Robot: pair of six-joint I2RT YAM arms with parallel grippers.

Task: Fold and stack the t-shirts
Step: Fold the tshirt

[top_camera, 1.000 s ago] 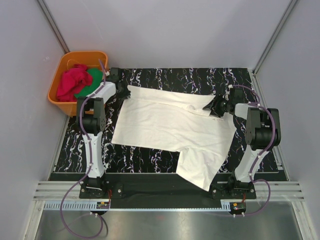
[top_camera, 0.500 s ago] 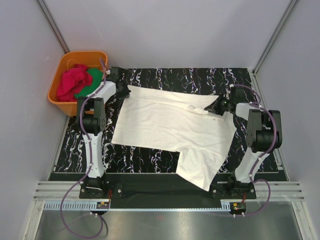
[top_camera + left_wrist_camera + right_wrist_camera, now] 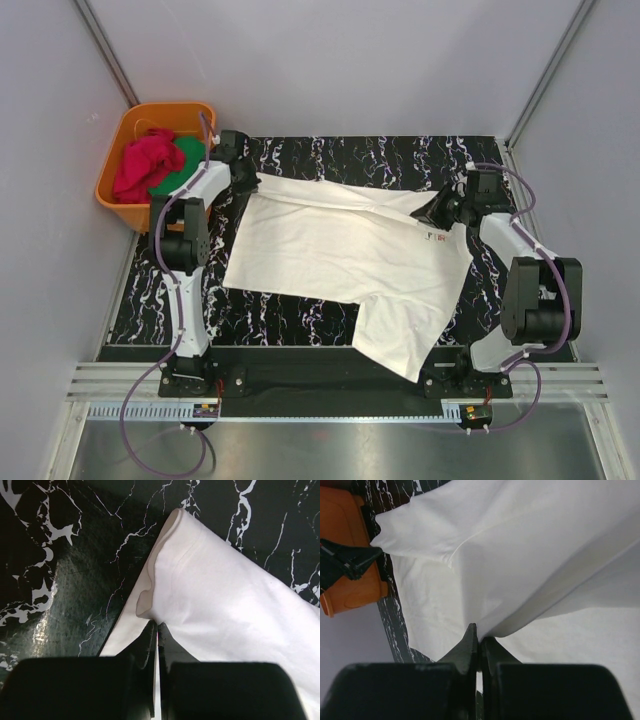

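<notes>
A cream-white t-shirt lies spread over the black marbled table, one part hanging toward the front edge. My left gripper is shut on its far left corner; the left wrist view shows the cloth pinched at my left gripper. My right gripper is shut on the shirt's far right edge, next to a small red-and-black print. A fold of white cloth rises from my right gripper in the right wrist view. A red t-shirt sits bunched in the tub.
An orange plastic tub stands at the far left corner, holding the red shirt and something green. It also shows in the right wrist view as the orange tub. Grey walls close in the table on three sides.
Both grippers closed on the white shirt's far edge. The right arm rose, lifting the far edge and uncovering the small print.
</notes>
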